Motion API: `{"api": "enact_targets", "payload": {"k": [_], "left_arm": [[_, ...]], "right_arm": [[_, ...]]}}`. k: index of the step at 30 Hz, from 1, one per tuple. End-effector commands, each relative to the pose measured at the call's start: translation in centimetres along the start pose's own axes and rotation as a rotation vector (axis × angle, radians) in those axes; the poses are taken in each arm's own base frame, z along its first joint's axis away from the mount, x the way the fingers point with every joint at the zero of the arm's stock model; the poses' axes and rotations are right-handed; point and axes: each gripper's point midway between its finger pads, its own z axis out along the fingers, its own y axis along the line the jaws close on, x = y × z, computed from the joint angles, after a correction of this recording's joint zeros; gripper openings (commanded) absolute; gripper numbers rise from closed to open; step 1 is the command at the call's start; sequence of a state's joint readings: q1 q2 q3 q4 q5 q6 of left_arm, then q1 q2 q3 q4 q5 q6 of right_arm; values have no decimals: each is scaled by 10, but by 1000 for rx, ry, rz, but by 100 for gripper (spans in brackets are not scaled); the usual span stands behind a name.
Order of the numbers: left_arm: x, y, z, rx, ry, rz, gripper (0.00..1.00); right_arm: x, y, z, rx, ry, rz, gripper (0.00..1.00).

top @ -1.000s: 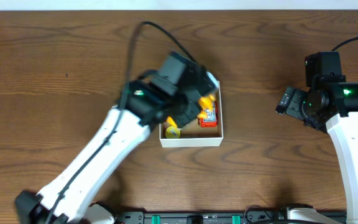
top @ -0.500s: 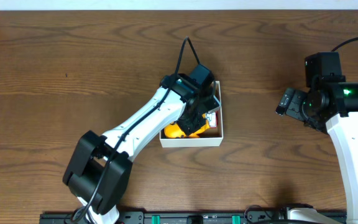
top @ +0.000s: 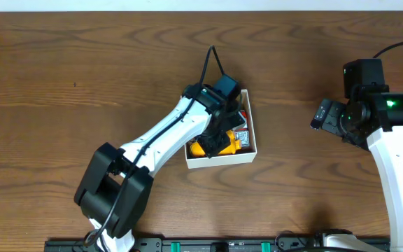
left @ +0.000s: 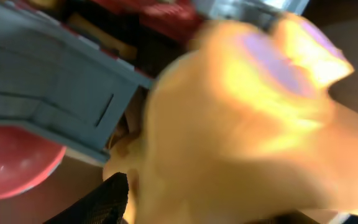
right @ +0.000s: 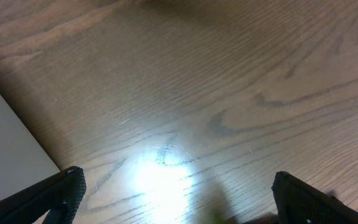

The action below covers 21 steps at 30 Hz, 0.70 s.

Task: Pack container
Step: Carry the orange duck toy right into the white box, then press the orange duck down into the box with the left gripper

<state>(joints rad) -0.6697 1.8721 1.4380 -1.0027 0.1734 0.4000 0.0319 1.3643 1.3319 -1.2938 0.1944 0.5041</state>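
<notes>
Left claw [top: 222, 137] inside square, white-walled container [top: 222, 160]

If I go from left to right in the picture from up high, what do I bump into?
Left arm's black elbow → container with toys inside → bare wooden table → right arm.

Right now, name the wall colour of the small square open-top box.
White walls on the small square open-top box, clearest in the overhead view.
</notes>
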Motion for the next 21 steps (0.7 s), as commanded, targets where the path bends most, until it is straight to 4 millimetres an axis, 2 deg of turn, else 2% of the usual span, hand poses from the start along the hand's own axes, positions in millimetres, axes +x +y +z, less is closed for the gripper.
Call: {"api": "enact_targets", "payload": {"k": [1, 5, 9, 13, 17, 21], "left_arm": [[-8, -1, -36, -36, -98, 18, 59], [-10, -5, -70, -68, -192, 30, 65], [-9, -10, -105, -103, -291, 43, 67], [-16, -10, -130, -138, -390, 55, 67], [-29, -7, -136, -157, -445, 61, 67], [-37, -2, -123, -152, -431, 60, 64]], "right_arm": [[0, -4, 2, 18, 4, -6, 99], [0, -4, 2, 17, 2, -6, 99], [0, -4, 2, 17, 3, -6, 99], [0, -4, 2, 17, 3, -6, 99], [0, -4, 2, 17, 3, -6, 99], [0, -4, 2, 17, 3, -6, 99]]}}
